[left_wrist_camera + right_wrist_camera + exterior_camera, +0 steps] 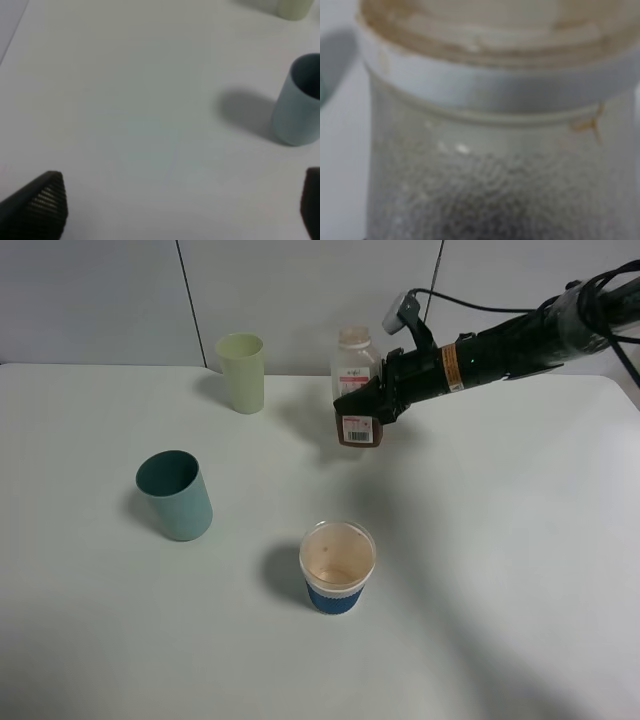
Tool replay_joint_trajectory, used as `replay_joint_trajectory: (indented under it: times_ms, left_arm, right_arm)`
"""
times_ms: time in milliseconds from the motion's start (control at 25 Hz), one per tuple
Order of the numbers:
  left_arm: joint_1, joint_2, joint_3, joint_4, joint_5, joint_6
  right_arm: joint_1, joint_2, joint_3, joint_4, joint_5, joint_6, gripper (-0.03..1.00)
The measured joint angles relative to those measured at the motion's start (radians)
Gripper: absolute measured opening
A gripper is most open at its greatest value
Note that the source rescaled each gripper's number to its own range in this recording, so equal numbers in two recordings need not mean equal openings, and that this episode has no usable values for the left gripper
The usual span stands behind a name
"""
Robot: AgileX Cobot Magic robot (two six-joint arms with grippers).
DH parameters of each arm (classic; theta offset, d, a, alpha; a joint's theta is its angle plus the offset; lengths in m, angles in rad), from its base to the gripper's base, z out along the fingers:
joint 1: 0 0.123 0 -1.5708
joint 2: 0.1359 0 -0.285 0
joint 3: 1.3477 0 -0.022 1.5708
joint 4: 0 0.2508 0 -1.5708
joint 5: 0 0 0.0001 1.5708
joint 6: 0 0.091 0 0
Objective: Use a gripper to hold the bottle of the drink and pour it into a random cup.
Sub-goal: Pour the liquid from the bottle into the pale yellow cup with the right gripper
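The bottle of the drink (352, 365) is held upright just above the back of the table, capless, with brown liquid at its base and a white label with red. My right gripper (368, 400) reaches in from the right and is shut on the bottle's lower body. In the right wrist view the bottle (490, 150) fills the picture, its wide open neck close to the camera. Three cups are out: a pale yellow-green cup (241, 372), a teal cup (175, 495) and a white cup with a blue band (337, 567). My left gripper (182, 210) is open over bare table, holding nothing.
The white table (520, 540) runs back to a grey wall. The teal cup (299, 105) and the pale cup (295, 7) show at the edge of the left wrist view. The white cup's inside is stained brownish.
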Motion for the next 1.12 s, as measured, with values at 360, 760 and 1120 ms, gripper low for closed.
replay_joint_trajectory:
  times_ms: [360, 760, 1120]
  left_arm:
    - [0.0, 0.0, 0.0, 0.0, 0.0, 0.0]
    - [0.0, 0.0, 0.0, 0.0, 0.0, 0.0]
    - [0.0, 0.0, 0.0, 0.0, 0.0, 0.0]
  right_arm:
    - [0.087, -0.165, 0.0, -0.018, 0.071, 0.144, 0.02]
    - [0.293, -0.227, 0.0, -0.007, 0.379, 0.202, 0.02]
    - [0.44, -0.227, 0.0, 0.212, 0.64, 0.202, 0.02]
